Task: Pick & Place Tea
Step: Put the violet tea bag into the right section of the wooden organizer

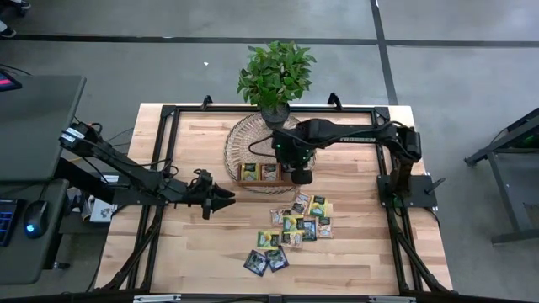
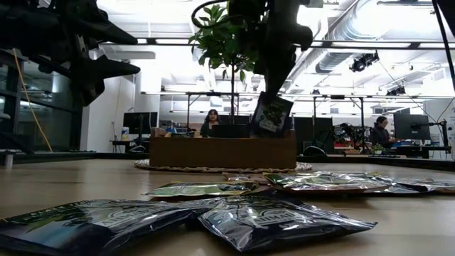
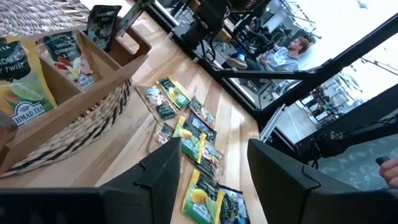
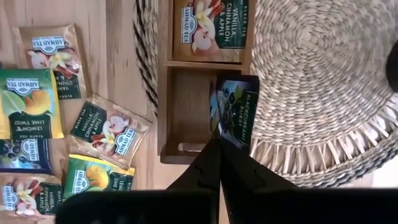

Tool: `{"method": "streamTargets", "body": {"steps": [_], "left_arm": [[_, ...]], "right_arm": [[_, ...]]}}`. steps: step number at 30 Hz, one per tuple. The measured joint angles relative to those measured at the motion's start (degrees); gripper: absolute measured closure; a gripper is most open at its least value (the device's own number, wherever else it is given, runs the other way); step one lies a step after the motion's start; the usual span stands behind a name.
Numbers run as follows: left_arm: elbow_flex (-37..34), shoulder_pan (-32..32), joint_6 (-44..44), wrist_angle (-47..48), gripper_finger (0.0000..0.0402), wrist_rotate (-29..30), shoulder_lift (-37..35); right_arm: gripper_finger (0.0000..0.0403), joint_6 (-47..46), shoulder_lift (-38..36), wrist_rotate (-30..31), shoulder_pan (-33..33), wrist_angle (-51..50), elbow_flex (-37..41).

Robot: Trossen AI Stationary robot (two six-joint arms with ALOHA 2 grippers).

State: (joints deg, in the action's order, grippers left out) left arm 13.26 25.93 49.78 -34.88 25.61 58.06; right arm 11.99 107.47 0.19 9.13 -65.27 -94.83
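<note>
Behind the wooden counter I see an open workshop where two people sit at desks, and a potted plant stands at the counter's far edge. My right end effector is clenched on a dark blackcurrant sachet, holding it upright by its upper edge just above the empty end compartment of the brown wooden tray; the tray sits on a round woven mat. The next compartment already has a vanilla, cinnamon and apple sachet lying in it, and from the left wrist camera I can see a lemon sachet in the third. The loose pile of tea sachets lies spread on the counter nearer to me than the tray, with two dark ones lying a little apart from the rest. My left end effector hangs above bare wood to the left of the pile, fingers parted and gripping nothing.
</note>
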Motion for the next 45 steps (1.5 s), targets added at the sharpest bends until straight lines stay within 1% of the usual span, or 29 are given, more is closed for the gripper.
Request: {"method": "streamTargets", "body": {"steps": [9, 12, 15, 22, 26, 31, 36, 41, 45], "left_arm": [[0.02, 0.00, 0.00, 0.31, 0.0218, -0.39, 0.00], [0.02, 0.00, 0.00, 0.31, 0.0218, -0.37, 0.00], [0.02, 0.00, 0.00, 0.30, 0.0218, -0.37, 0.00], [0.02, 0.00, 0.00, 0.29, 0.0218, -0.37, 0.00], [0.02, 0.00, 0.00, 0.31, 0.0218, -1.29, 0.00], [0.04, 0.00, 0.20, 0.51, 0.0218, -3.41, 0.02], [0.07, 0.09, 0.43, 0.86, 0.0218, -6.12, 0.02], [0.08, 2.74, 1.79, 2.17, 0.0218, -6.99, 0.08], [0.09, 6.82, 3.07, 2.46, 0.0218, -6.26, 1.40]], "right_arm": [[0.0402, 0.06, 0.97, -0.09, 0.00, -0.04, 0.02], [0.0394, 0.02, 0.97, -0.06, 0.00, -0.62, 0.02], [0.0371, -0.35, 0.97, 0.06, 0.00, -0.88, 0.04], [0.0303, -1.85, 0.97, 0.76, 0.00, -0.94, 0.07], [0.0285, -4.61, 0.97, 0.80, 0.00, -1.06, 0.07], [0.0291, -9.31, 0.91, 0.83, -1.45, -1.78, 0.07], [0.0310, -14.82, 0.86, 1.57, -6.09, -1.13, 0.07], [0.0343, -25.09, 0.86, 3.34, -13.37, 1.01, 0.07], [0.0385, -35.03, 0.84, 4.82, -19.77, 6.89, 0.07]]}}
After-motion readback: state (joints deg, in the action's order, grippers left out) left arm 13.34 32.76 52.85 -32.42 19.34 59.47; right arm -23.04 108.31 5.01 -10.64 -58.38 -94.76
